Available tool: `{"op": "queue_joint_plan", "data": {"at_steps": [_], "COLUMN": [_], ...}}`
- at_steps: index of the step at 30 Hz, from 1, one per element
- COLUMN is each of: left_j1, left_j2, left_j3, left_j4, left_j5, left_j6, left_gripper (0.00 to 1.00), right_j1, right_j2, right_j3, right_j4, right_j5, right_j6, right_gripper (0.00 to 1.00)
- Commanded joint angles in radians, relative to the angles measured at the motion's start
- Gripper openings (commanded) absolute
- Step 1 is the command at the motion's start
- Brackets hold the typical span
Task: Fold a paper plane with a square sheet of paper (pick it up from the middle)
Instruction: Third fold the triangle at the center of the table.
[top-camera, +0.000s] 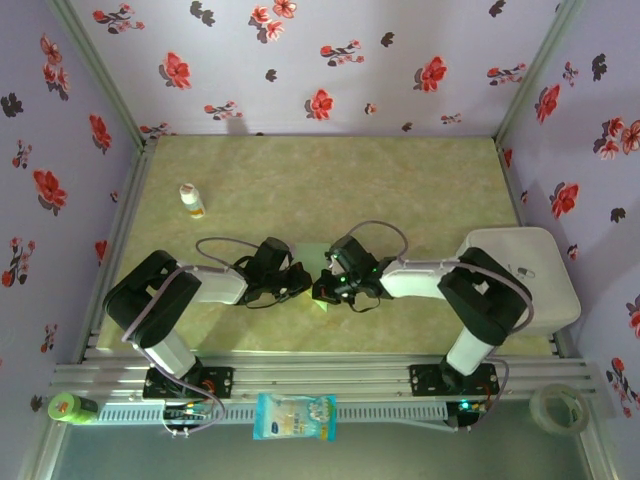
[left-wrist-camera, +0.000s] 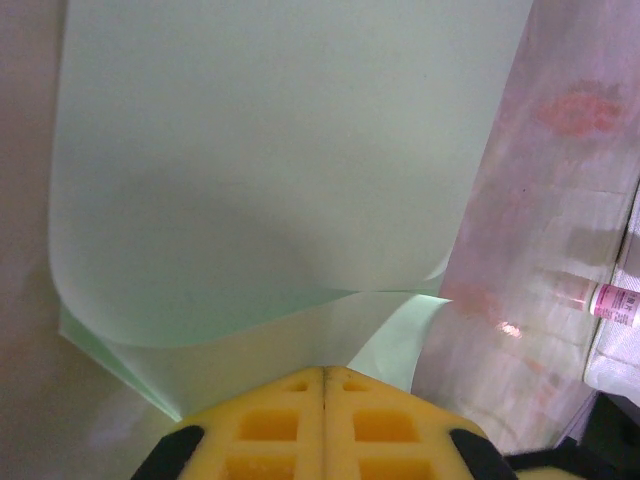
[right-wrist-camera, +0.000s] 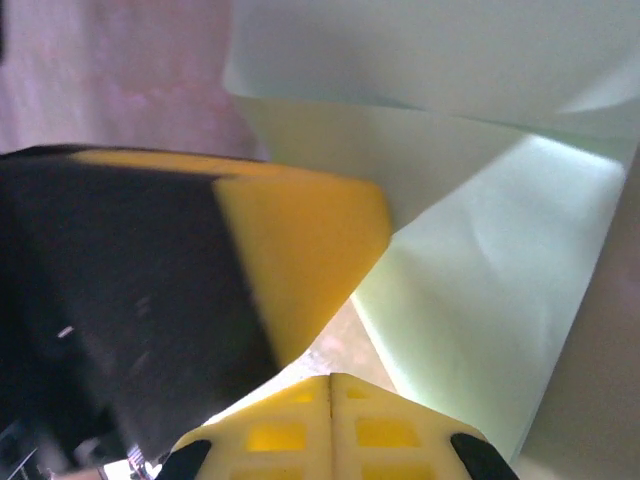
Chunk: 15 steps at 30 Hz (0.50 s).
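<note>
Seen from above, at mid-frame, the left claw (top-camera: 294, 283) is pressed shut and points right. Just right of it the curled mint-green sheet of paper (top-camera: 312, 250) runs up-and-down the frame between both claws. The right claw (top-camera: 326, 289), equally near, is shut too. Whether either pinches paper is unclear.

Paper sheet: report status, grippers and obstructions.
Left gripper shut, right gripper shut, nose to nose mid-table. Mint-green paper sheet folded over between them; grip unconfirmed. White bottle far left, away from the work.
</note>
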Motion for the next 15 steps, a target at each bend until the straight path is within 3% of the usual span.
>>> {"op": "queue_joint_plan", "data": {"at_steps": [1,9,15], "left_j1": [-0.006,-0.006,-0.006], "left_j2": [0.021,0.016,0.014], "left_j3": [-0.020,-0.026,-0.030], "left_j4": [-0.049,-0.051,-0.050], "left_j5": [-0.042,-0.050,-0.063], "left_j6": [0.018,0.015,0.001], "left_gripper": [0.00,0.00,0.00], "right_j1": [-0.008,-0.006,0.000], "right_j2": [0.045,0.037,-0.040], "right_j3": [0.030,-0.166,-0.199], "right_j4": [0.028,0.130,0.048], "right_j5": [-0.017,-0.067,-0.099], "right_j6": [0.033,0.092,0.045], "right_gripper": [0.03,0.04,0.04]}}
